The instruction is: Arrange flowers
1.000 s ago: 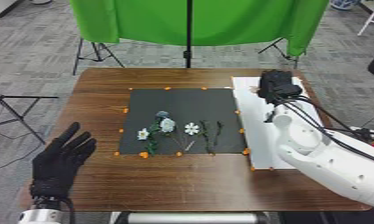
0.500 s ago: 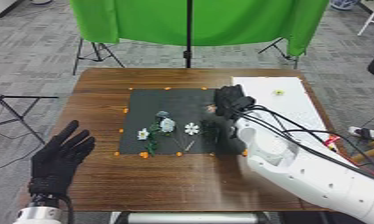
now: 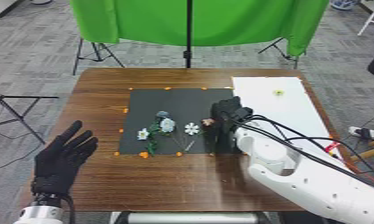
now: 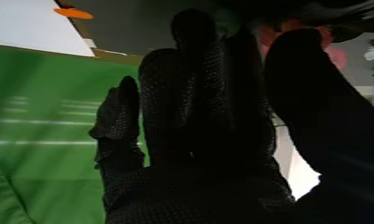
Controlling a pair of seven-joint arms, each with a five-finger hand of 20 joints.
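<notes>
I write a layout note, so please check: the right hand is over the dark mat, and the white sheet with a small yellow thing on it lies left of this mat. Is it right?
Not quite: in the head view, the white sheet lies right of the dark mat. The right hand is over the mat, and the small yellow thing is on the sheet.

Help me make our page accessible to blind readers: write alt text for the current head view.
The right robot hand holds a pink flower over a dark mat, beside a white daisy-like flower. The left robot hand, open, is at the wooden table's left side.
</notes>
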